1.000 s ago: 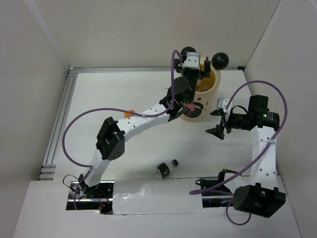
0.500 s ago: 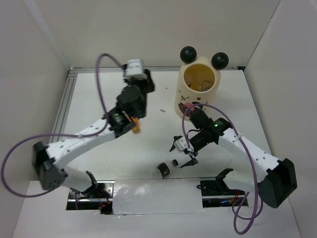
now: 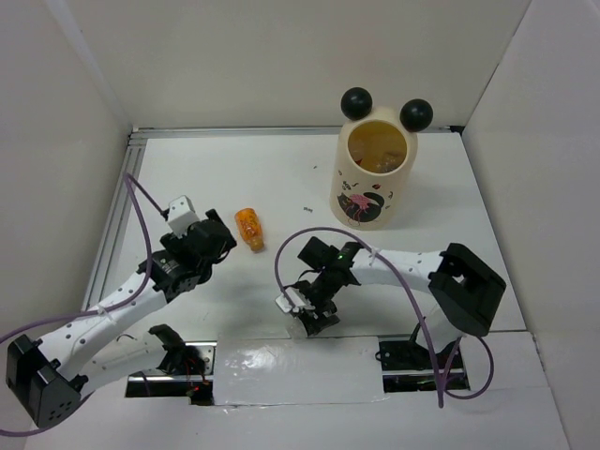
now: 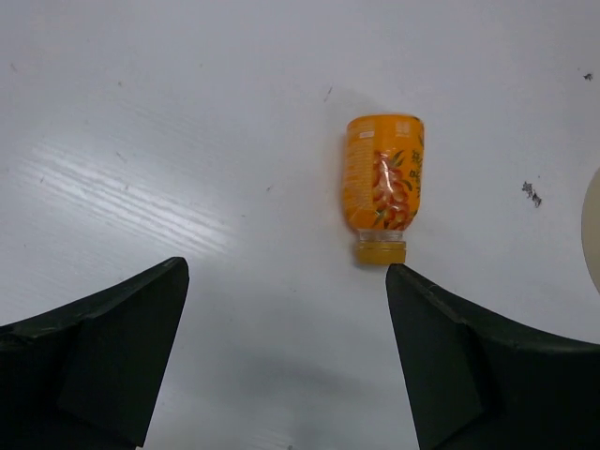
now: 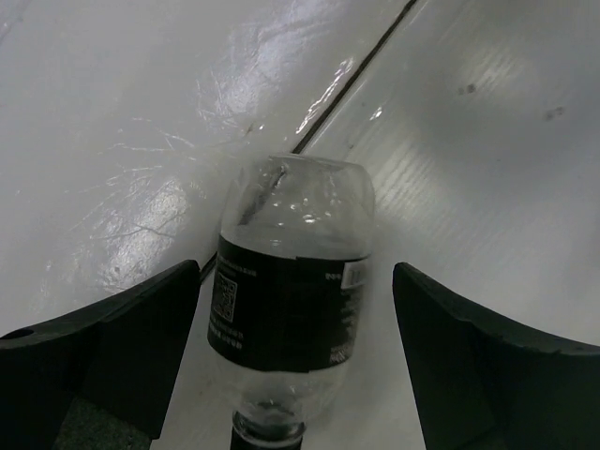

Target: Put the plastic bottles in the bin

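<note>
Each with jaws apart, the right pincer [image 5: 295, 270] straddles the black-labelled clear bottle [image 5: 286, 319] lying near the table's [image 5: 487, 141] front edge and the left pincer [image 4: 286, 272] faces the fallen orange bottle [image 4: 382, 183]; both bottles look light, slick and squashy, probably best pinched across the labelled middle.

no readable text, black label [image 5: 286, 314] print illegible

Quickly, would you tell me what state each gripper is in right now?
Left gripper: open, empty; orange bottle lies ahead.
Right gripper: open, black-labelled bottle between its fingers, not clamped.
</note>
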Action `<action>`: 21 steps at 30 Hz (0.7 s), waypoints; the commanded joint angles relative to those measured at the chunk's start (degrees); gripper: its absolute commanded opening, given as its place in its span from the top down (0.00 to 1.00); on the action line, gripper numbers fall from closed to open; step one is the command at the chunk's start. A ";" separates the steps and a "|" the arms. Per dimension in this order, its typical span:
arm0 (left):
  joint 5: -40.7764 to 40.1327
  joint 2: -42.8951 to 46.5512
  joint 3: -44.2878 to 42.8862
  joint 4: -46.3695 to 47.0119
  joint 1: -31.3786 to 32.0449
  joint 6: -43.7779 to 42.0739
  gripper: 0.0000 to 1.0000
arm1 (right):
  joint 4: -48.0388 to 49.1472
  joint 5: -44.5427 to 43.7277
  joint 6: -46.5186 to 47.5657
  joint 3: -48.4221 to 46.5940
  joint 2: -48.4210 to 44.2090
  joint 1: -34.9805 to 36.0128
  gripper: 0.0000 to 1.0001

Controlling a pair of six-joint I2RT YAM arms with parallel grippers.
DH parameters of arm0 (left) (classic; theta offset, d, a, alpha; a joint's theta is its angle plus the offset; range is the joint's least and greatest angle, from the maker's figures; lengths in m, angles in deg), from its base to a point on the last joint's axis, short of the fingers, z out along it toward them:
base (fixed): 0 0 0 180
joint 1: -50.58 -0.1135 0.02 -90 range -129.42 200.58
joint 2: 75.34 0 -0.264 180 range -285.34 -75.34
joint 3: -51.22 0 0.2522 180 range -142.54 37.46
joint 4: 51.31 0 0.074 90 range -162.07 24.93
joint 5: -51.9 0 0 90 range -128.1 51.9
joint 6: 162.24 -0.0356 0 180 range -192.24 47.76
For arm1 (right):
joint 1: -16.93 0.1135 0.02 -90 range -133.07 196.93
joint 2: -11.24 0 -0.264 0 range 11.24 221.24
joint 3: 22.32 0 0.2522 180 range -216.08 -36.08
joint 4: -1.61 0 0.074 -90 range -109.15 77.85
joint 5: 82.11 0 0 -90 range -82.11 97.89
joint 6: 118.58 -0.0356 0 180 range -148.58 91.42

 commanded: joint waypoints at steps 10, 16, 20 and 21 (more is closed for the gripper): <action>19.49 -6.09 3.44 17.98 -16.03 -0.42 0.01 | 1.08 -9.81 -1.98 -1.62 4.46 5.55 0.66; 25.37 -15.31 -0.95 23.52 -18.05 -3.84 0.01 | -9.12 -5.25 -4.16 -18.48 -3.00 2.13 0.87; 29.77 -20.59 -2.71 26.76 -19.20 -5.08 0.01 | -7.47 0.37 -7.59 -28.69 -7.57 -6.13 0.88; 30.83 -21.21 -2.71 28.09 -19.20 -5.08 0.01 | -6.07 2.48 -8.99 -29.94 -8.46 -9.62 0.88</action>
